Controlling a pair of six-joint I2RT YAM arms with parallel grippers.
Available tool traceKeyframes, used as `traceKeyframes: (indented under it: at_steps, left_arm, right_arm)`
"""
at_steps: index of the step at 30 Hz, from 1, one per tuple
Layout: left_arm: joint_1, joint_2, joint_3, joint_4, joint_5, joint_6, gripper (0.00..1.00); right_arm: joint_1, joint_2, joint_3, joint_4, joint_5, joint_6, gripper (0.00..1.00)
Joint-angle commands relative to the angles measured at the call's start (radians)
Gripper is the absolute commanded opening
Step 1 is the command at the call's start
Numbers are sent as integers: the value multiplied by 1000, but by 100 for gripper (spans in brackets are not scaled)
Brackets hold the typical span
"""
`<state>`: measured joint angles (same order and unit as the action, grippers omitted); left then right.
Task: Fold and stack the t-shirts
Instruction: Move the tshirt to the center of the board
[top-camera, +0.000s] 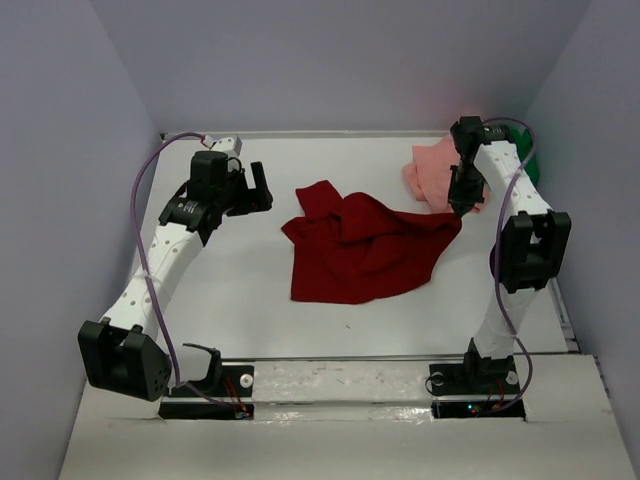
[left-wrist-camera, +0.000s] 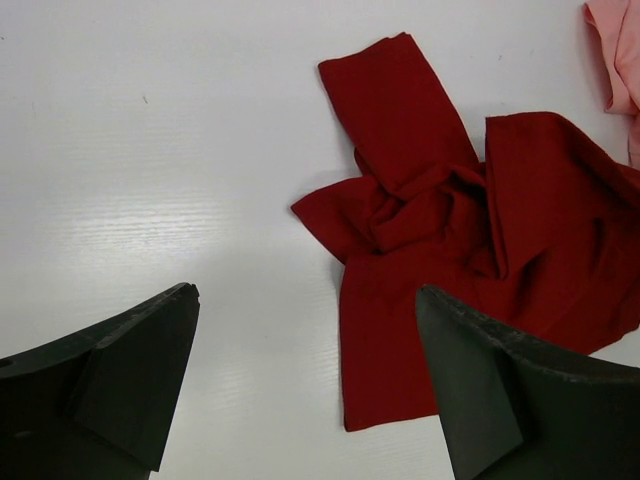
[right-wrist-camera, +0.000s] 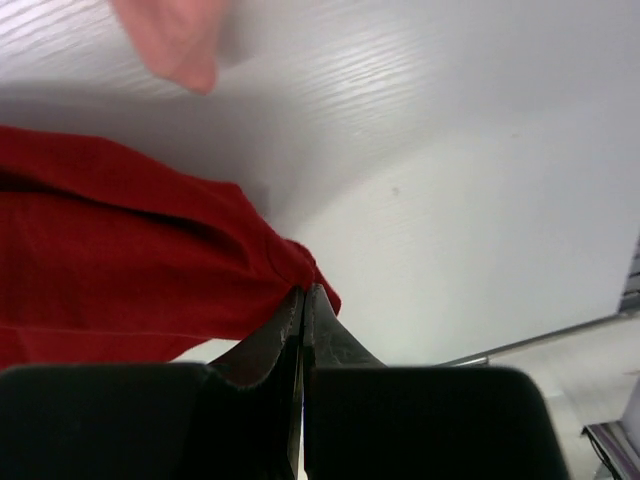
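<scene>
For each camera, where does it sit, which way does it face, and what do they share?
Top external: above and behind the bases, facing down at the table; left arm and right arm show.
Left wrist: on the left arm, facing down at the dark red shirt past open left fingers.
Right wrist: low over the table; right fingers shut on that shirt's corner.
Shared: all three show that shirt.

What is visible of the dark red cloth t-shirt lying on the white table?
The dark red cloth t-shirt lies crumpled and unfolded on the white table, soft fabric twisted into a bunch near its middle. The right gripper is shut on its right corner; the open left gripper hangs beside it, not touching.
</scene>
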<state>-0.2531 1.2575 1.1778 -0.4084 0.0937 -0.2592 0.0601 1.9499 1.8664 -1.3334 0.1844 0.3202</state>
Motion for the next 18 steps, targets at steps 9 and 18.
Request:
traceKeyframes:
  at_steps: [9, 18]
  left_arm:
    - [28, 29, 54, 8, 31, 31, 99]
    - [43, 51, 45, 23, 57, 17, 99]
  right_arm:
    - [-3, -77, -49, -53, 290, 29, 58]
    - [7, -74, 160, 120, -328, -85, 67]
